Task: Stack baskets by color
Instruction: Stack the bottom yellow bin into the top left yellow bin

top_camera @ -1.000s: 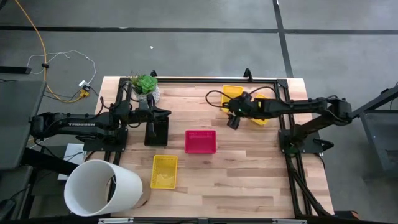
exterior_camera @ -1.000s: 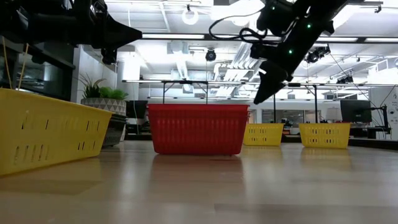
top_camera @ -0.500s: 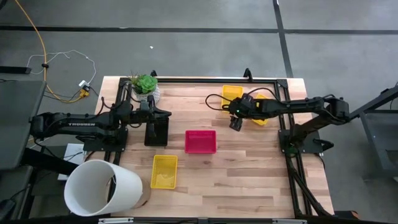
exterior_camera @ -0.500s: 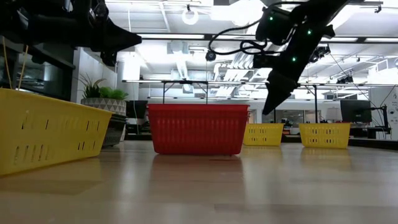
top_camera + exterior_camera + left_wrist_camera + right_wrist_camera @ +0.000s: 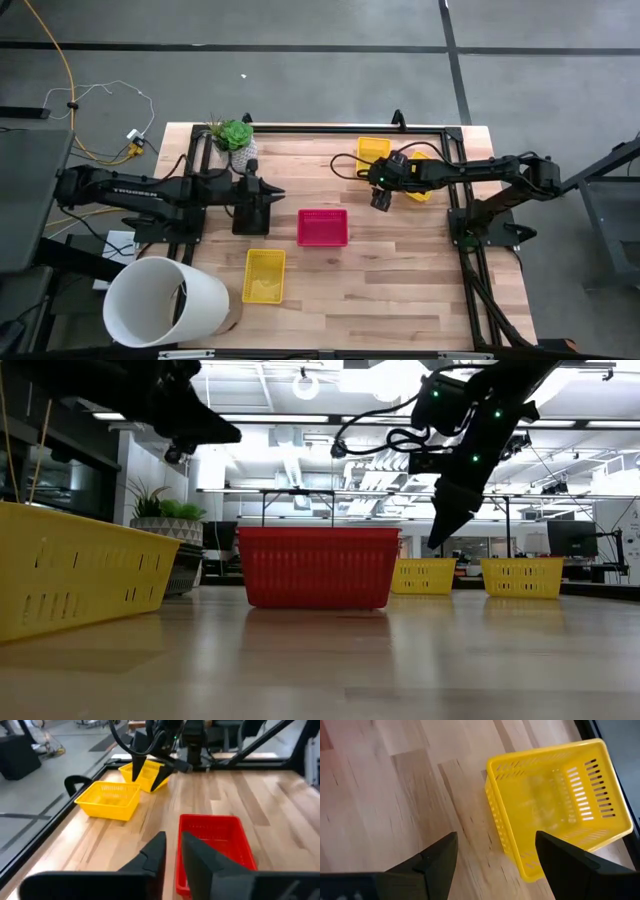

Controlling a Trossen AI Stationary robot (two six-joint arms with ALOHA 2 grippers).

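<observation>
Wooden table (image 5: pixel 400 270): right gripper (image 5: pixel 379 202) jaws wide beside yellow basket (image 5: pixel 372 153); left gripper (image 5: pixel 268 191) (empty) jaws narrow near red basket (image 5: pixel 323 227).

Two dark jointed arms, the left lettered in white, the right trailing black cables and green lights.
</observation>
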